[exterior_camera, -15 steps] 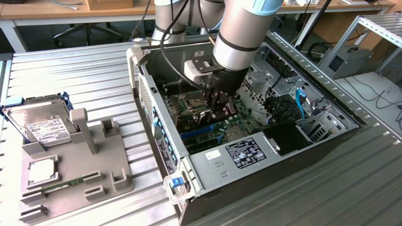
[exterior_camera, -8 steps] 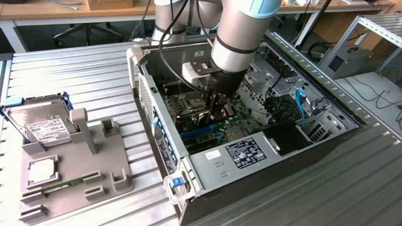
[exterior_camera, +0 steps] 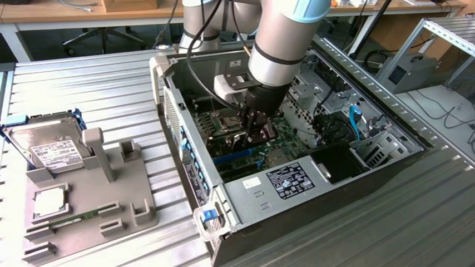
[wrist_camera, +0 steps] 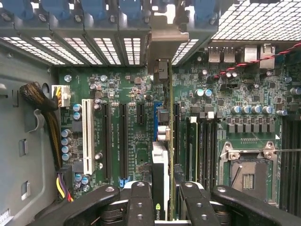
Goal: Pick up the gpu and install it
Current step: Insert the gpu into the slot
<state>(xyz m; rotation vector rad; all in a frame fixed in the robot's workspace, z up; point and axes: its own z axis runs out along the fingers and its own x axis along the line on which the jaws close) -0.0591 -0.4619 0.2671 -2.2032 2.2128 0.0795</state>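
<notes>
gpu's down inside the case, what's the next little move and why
Probably a short, straight push down toward the motherboard. The gripper is shut on the gpu, which stands edge-on, lined up along the blue slot. I cannot tell whether its lower edge has already entered the slot, so go gently.
</notes>
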